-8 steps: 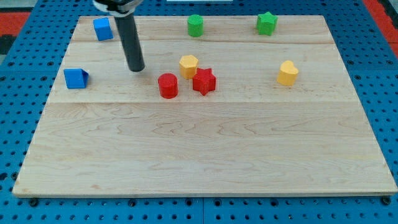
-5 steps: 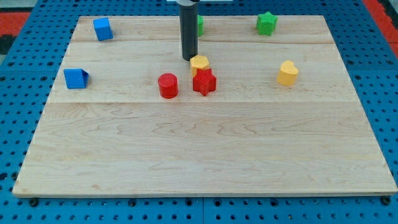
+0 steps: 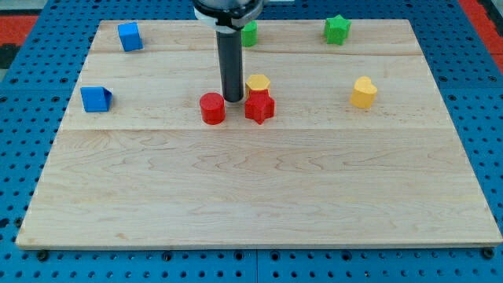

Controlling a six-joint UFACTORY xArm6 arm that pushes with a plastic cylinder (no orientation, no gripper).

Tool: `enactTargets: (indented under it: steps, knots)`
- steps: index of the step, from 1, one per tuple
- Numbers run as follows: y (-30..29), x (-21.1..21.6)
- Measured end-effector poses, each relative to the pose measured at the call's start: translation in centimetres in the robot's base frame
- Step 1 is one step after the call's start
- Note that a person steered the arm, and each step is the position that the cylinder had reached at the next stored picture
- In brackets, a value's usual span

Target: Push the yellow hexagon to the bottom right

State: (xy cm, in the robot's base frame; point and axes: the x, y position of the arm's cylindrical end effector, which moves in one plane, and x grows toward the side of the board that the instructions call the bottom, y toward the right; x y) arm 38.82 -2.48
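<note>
The arm carries no claw, only a straight dark rod, so nothing is gripped. My tip (image 3: 233, 99) stands on the pale wooden counter (image 3: 259, 196), between the red cylinder block (image 3: 211, 108) at its 8 o'clock and the red star block (image 3: 259, 107). The yellow hexagon block (image 3: 258, 84) sits just at 2 o'clock of the tip, touching the star's 12 o'clock side.

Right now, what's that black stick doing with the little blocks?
My tip sits between the red cylinder block and the red star block, just left of the yellow hexagon block. The hexagon rests against the star's upper edge, still far from the wooden board's bottom right.
</note>
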Motion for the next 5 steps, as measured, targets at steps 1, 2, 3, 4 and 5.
enactTargets:
  steps: [1,2,3,4,5]
  knots:
    - [0.9,-3.1]
    - [1.7,-4.5]
    - [2.6,-5.0]
    - [2.9,-5.7]
    - [6.4,-5.0]
